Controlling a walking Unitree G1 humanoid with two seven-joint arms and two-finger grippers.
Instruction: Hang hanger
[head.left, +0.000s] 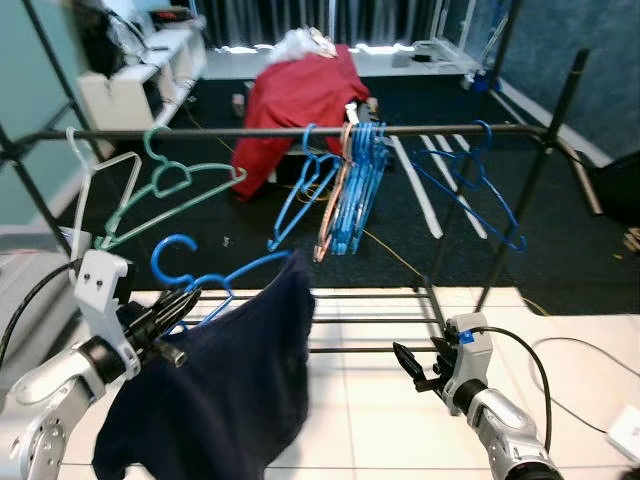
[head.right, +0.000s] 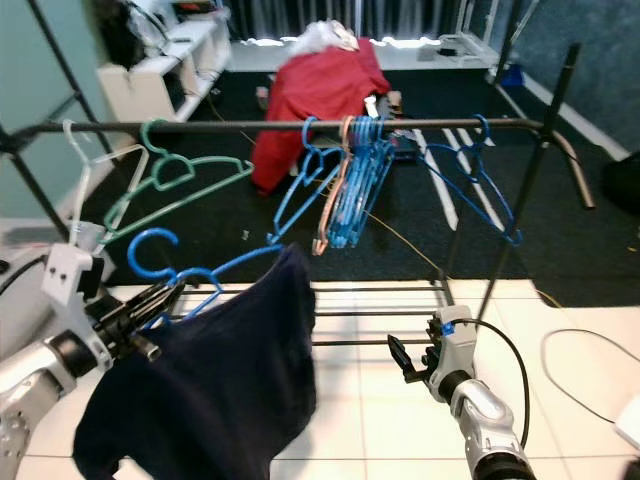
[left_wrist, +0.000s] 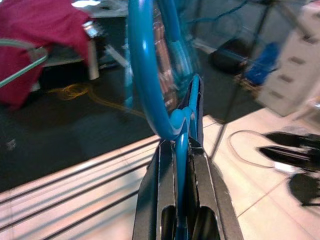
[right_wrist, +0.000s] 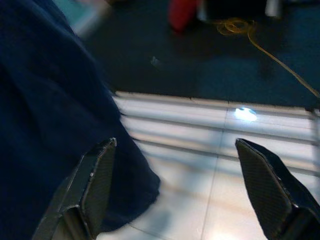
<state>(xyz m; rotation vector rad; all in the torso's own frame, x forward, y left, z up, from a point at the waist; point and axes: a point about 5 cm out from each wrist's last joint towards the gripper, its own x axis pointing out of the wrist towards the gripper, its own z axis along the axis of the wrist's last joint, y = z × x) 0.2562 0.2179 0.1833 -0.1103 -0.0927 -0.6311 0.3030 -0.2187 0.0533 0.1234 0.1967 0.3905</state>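
- The left gripper (head.left: 175, 312), at the end of a silver arm raised from the robot's lower left and reaching forward and right, has its two black fingers (left_wrist: 155, 200) clenched on the neck of a bright blue plastic hanger (head.left: 205, 278).
- That hanger is held below the black metal rail (head.left: 250, 131) of the clothes rack, apart from it, its hook (head.left: 170, 256) pointing up; a dark navy garment (head.left: 235, 385) hangs from it over the white tiled floor (head.left: 370, 420).
- The right gripper (head.left: 412, 368) is held low at the robot's right, forearm pointing in towards the garment, its fingers (right_wrist: 95, 185) spread wide and holding nothing.
- On the rail hang a white wire hanger (head.left: 90, 180), a green hanger (head.left: 175, 185), a bunch of blue hangers (head.left: 355, 190) and a single blue hanger (head.left: 475, 185).
- A red cloth (head.left: 300, 95) lies draped over a piece of furniture on the dark carpet beyond.
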